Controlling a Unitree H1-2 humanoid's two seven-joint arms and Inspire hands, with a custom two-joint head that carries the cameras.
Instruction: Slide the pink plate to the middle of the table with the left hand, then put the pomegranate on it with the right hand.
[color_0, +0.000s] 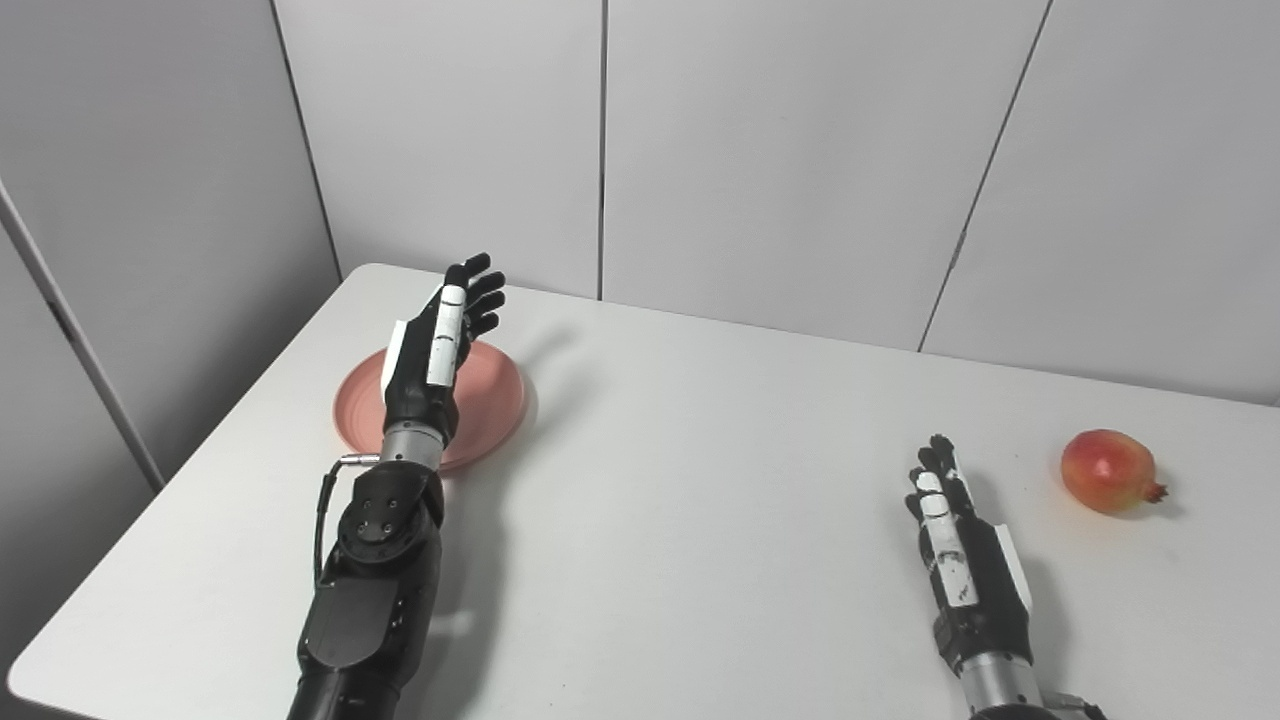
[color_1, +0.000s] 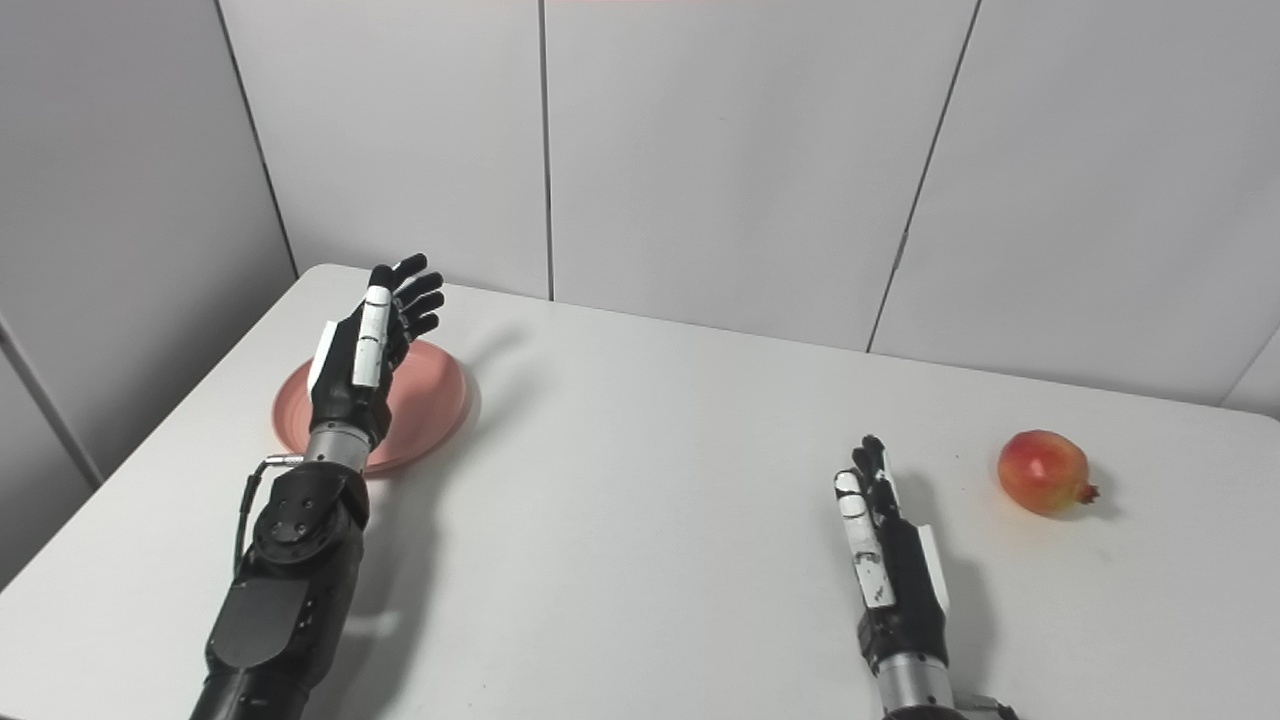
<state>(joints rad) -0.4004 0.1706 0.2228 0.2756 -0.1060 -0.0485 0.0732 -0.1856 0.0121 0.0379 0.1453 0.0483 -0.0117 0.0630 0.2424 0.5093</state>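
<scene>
A pink plate (color_0: 493, 398) lies on the left part of the white table (color_0: 680, 480). My left hand (color_0: 440, 345) hovers over the plate, raised above it, fingers apart and stretched toward the far edge, holding nothing. Its wrist and palm hide the plate's near middle. A red-orange pomegranate (color_0: 1108, 470) rests at the right of the table. My right hand (color_0: 960, 560) sits low near the table's front, to the left of the fruit and apart from it, fingers straight and empty.
Grey panel walls (color_0: 700, 150) stand right behind the table's far edge. The table's left edge (color_0: 200, 440) runs close to the plate. Bare tabletop stretches between the plate and the pomegranate.
</scene>
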